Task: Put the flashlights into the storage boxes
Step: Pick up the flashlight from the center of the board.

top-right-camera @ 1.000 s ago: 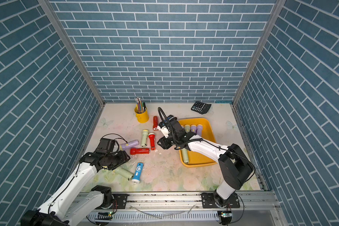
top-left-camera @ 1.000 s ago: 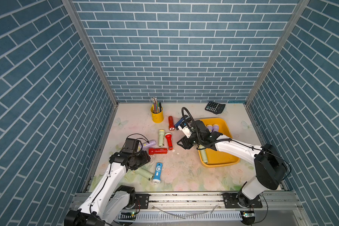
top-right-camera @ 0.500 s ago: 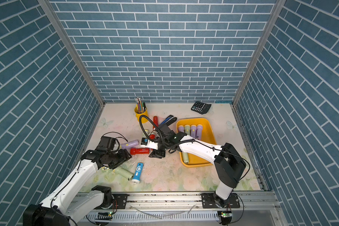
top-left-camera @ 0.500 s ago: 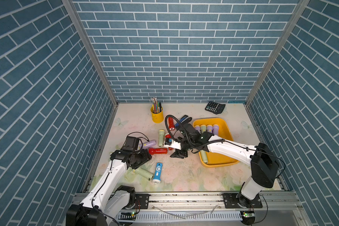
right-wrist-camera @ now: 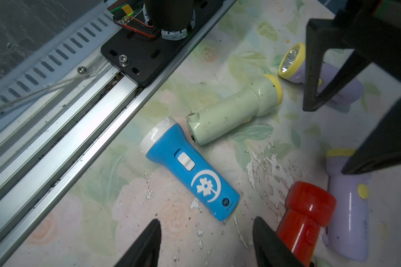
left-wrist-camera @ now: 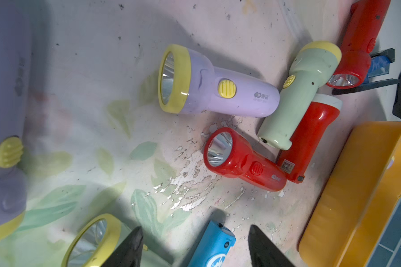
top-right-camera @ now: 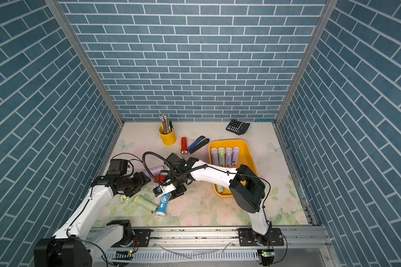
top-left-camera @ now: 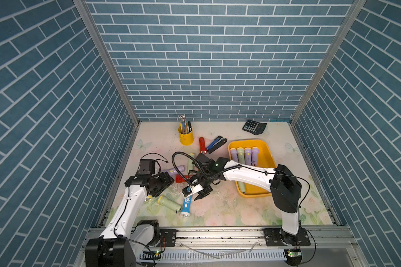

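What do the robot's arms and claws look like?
Both arms are white tubes with chunky black joints. The right arm has a thick ribbed black hose looping over its wrist and a tiny green light; the left arm has thin black wires. The left claw and right claw each have two pointed black fingers.

At the back of your worktop (top-left-camera: 218, 208) a yellow pen cup (top-left-camera: 186, 138) stands upright, full of pencils and pens. A blue-and-black stapler (top-left-camera: 216, 144) lies just to its right, a little nearer you. A black calculator (top-left-camera: 254, 127) sits by the far right corner, well apart from both. You'll see a flaked patch (left-wrist-camera: 190, 185) in the floral print. Blue brick walls (top-left-camera: 208, 57) close three sides.
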`<state>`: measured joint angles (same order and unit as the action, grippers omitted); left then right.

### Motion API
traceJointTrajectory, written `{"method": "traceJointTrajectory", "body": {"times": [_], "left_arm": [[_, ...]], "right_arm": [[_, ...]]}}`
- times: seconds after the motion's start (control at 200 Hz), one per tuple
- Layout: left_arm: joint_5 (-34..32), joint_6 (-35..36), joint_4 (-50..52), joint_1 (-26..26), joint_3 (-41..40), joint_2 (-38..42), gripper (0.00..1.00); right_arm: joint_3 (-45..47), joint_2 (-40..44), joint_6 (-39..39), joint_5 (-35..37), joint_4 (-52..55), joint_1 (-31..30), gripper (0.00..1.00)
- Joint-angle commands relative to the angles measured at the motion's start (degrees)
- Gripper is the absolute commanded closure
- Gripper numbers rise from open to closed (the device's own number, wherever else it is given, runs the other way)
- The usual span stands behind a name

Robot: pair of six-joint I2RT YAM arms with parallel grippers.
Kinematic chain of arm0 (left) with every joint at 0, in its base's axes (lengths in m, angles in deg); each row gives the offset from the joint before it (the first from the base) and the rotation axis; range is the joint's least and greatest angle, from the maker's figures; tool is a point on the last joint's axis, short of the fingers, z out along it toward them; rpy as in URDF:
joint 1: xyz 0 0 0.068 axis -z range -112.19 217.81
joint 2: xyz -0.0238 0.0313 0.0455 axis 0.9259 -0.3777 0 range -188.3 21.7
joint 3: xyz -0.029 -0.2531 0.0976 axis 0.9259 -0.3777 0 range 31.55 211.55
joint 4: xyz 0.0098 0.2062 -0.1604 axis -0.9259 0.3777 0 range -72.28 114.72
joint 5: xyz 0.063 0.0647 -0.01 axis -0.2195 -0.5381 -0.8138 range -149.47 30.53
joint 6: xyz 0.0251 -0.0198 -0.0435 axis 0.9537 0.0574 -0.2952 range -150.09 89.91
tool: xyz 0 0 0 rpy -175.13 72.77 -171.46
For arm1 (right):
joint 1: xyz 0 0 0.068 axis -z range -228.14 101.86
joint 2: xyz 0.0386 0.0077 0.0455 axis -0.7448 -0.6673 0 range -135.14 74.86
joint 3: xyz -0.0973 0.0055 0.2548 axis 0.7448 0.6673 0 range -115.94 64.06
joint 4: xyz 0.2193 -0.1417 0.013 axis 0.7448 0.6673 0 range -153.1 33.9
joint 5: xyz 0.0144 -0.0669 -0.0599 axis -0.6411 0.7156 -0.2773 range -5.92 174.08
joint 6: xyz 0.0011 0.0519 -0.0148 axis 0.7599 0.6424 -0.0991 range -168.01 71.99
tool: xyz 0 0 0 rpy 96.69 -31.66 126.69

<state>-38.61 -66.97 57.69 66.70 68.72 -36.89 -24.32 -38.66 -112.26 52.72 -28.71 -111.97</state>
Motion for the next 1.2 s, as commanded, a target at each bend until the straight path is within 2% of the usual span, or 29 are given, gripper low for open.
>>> {"method": "traceJointTrajectory", "body": {"times": [0.0, 0.34, 0.705, 0.855, 1.195], "left_arm": [[1.2, 1.6, -1.3, -0.8, 1.4, -1.3, 0.27], [3.1, 2.0, -3.6, -1.4, -0.1, -3.4, 0.27], [4.1, 1.4, -6.1, -1.5, -1.8, -3.5, 0.27], [5.2, 1.3, -7.5, -1.5, -2.5, -3.8, 0.27], [5.4, 2.5, -7.6, -1.5, -2.7, -3.6, 0.27]], "right_arm": [[-4.0, -2.8, -10.4, -4.0, 5.3, -0.6, 0.36], [-5.1, -7.6, -15.5, -6.0, 4.5, -1.0, 0.32], [-7.4, -11.5, -13.4, -5.7, 0.3, -1.4, 0.32], [-11.4, -15.4, -13.1, -4.9, 2.8, -1.8, 0.32], [-15.4, -18.6, -13.6, -4.5, 11.0, -2.3, 0.35]]}}
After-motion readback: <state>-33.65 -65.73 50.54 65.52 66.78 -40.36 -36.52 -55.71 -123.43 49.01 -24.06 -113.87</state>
